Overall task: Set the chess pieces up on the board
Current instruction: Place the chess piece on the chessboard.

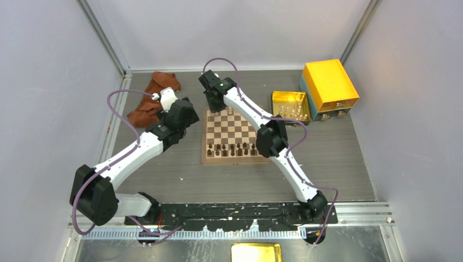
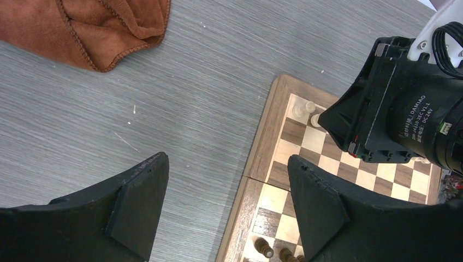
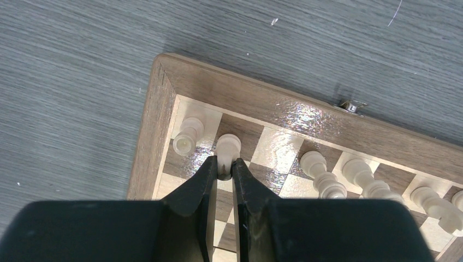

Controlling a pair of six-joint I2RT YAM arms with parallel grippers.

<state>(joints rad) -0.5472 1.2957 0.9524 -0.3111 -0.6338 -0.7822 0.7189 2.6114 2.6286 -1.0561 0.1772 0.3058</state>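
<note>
A: Where dark brown chessmen [image 1: 232, 148] are ranked along the near edge of the square checkered wooden chessboard [image 1: 235, 160], is anything handled?

B: No; the left gripper [image 2: 226, 174] is held agape, empty, beside the left border. At the far row's second square, a tiny pale cream turned chessman [image 3: 227, 144] is clamped by the right gripper [image 3: 225, 166].

A: What might be spoiled?

B: The cream corner piece [image 3: 187, 137] just beside could be toppled if the jaws are spread too widely.

Even, soft light; glare on board [image 3: 306, 117]
</note>
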